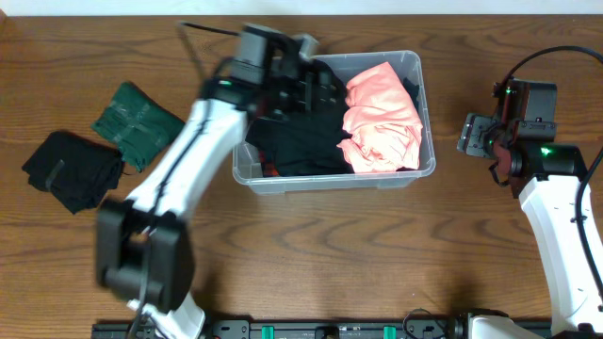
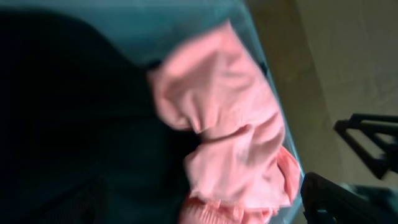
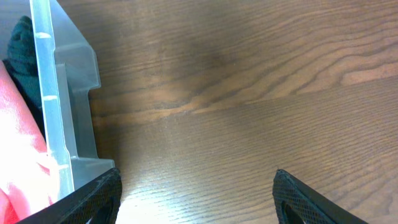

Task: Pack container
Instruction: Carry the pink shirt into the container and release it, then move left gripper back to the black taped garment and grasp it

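Note:
The container [image 1: 330, 177] is a clear plastic bin in the middle of the table. It holds a black garment [image 1: 297, 141] on the left and a pink garment [image 1: 382, 118] on the right. My left gripper [image 1: 303, 89] hangs over the bin's far left part, above the black garment. The left wrist view is blurred and shows the pink garment [image 2: 230, 124], the black garment [image 2: 74, 112] and one finger [image 2: 339, 199] at the far right, so the jaws look wide open. My right gripper [image 1: 474, 135] is open and empty over bare wood [image 3: 196, 186], just right of the container's wall [image 3: 62, 93].
A dark green garment [image 1: 137, 121] and a black garment [image 1: 71, 169] lie on the table left of the bin. The left arm stretches diagonally from the front left across to the bin. The right arm stands at the right side.

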`<state>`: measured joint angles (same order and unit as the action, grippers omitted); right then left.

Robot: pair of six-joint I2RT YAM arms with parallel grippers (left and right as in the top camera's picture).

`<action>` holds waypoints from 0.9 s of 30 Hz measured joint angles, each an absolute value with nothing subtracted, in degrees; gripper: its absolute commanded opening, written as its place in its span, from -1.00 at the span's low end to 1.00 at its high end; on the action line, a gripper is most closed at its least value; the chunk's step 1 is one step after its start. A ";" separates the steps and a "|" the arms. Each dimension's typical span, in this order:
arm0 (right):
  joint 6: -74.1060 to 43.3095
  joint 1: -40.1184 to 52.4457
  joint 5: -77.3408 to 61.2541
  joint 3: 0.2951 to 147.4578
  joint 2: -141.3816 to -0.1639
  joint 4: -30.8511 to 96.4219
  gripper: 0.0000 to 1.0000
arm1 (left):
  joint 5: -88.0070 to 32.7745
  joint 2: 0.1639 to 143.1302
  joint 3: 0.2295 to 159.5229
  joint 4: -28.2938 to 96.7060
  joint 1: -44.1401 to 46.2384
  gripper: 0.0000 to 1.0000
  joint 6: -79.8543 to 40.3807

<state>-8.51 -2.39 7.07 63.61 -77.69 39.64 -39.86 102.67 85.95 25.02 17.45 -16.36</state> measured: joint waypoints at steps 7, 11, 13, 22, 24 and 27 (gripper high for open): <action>-8.49 -2.39 7.07 63.61 -77.69 39.64 0.51 | -27.90 87.72 88.05 40.97 4.34 0.96 -10.63; -8.49 -2.39 7.09 63.61 -77.69 39.64 0.51 | -20.93 86.50 88.42 46.89 -7.97 0.96 -9.96; -8.49 -2.39 7.07 63.61 -77.69 39.64 0.51 | -19.20 87.90 88.27 47.31 -13.58 0.96 -9.98; -8.49 -2.39 7.07 63.61 -78.06 39.75 0.51 | -16.32 99.39 87.48 44.49 -32.40 0.96 -8.64; -8.47 -2.39 7.07 63.61 -78.46 39.92 0.52 | -16.27 101.65 87.37 44.23 -34.85 0.96 -8.49; -8.47 -2.39 7.07 63.61 -78.87 39.97 0.51 | -15.73 103.72 87.09 43.88 -39.35 0.96 -8.51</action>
